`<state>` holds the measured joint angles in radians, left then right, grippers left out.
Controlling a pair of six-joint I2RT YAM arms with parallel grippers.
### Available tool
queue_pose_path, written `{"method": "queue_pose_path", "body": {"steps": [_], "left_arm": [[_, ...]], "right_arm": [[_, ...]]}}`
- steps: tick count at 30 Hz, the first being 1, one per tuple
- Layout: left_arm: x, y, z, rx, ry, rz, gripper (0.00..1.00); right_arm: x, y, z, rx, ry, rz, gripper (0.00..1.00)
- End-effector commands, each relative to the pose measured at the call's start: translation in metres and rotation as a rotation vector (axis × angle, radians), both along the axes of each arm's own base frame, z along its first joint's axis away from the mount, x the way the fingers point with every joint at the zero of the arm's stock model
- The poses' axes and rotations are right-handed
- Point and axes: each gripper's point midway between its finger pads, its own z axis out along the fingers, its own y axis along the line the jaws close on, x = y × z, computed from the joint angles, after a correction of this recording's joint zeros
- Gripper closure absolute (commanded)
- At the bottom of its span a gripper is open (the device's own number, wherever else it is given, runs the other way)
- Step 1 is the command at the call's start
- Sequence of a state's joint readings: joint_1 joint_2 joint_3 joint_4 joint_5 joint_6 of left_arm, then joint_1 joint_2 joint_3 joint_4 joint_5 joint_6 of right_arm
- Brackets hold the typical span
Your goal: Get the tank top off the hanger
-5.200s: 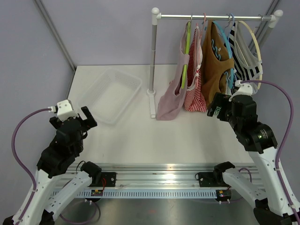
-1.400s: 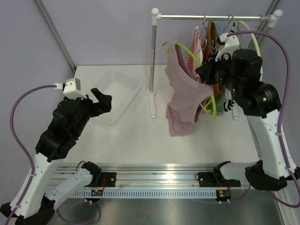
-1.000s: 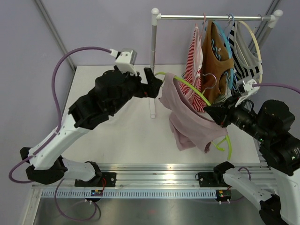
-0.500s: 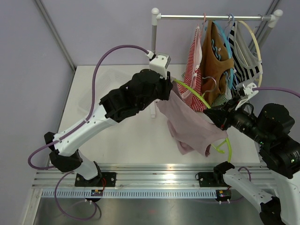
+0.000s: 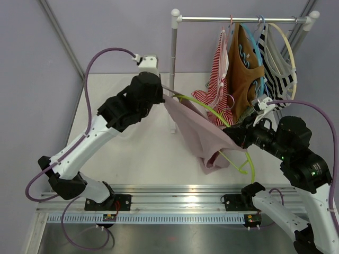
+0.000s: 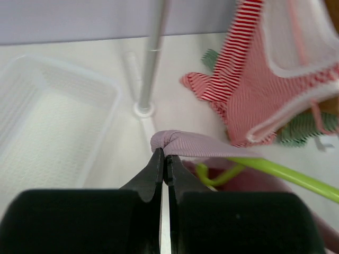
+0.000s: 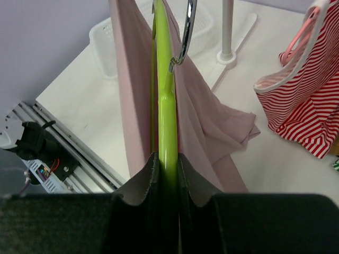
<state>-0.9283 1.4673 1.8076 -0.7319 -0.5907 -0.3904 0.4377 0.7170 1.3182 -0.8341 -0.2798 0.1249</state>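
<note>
A pale pink tank top hangs on a lime green hanger held in the air over the table, right of centre. My left gripper is shut on the top's shoulder strap at the hanger's upper left end. My right gripper is shut on the green hanger at its lower right part. In the right wrist view the pink tank top drapes on both sides of the bar, below the metal hook.
A clothes rack stands at the back with a red striped top, a brown top and a black-and-white striped one on hangers. A clear plastic bin lies at the left of the table.
My left gripper closed on the tank top's strap and pulled back to the left, stretching the cloth off the hanger's end. The right gripper with the hanger shifted slightly left.
</note>
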Motion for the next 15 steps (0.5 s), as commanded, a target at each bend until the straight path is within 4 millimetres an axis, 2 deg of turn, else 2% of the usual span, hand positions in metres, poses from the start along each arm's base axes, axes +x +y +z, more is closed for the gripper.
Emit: {"method": "queue_pose_path", "body": {"steps": [1,2,3,7,10,11,13,14,15], "left_arm": [[0.019,0.079,0.014,-0.063,-0.029,0.242,1.0],[0.022,0.085,0.008,-0.068,-0.015,0.255,1.0],[0.027,0.101,-0.001,-0.059,0.005,0.296,1.0],[0.037,0.124,-0.028,-0.061,0.071,0.34,1.0],[0.034,0.122,-0.039,-0.08,0.096,0.31,1.0],[0.031,0.115,-0.043,-0.094,0.112,0.268,1.0],[0.025,0.105,-0.045,-0.138,0.119,0.209,1.0],[0.019,0.092,-0.048,-0.169,0.143,0.135,1.0],[0.018,0.081,-0.042,-0.205,0.126,0.08,1.0]], "right_arm": [[-0.014,0.004,0.021,0.032,-0.138,0.074,1.0],[-0.016,0.003,0.023,0.038,-0.156,0.074,1.0],[-0.017,0.003,0.021,0.038,-0.162,0.077,1.0],[-0.036,0.006,0.029,0.054,-0.249,0.151,1.0],[-0.037,0.002,0.033,0.07,-0.289,0.133,1.0],[-0.036,0.002,0.039,0.085,-0.316,0.126,1.0],[-0.035,0.004,0.036,0.101,-0.332,0.134,1.0],[-0.031,0.007,0.037,0.114,-0.357,0.134,1.0],[-0.03,0.008,0.04,0.14,-0.361,0.133,1.0]]}}
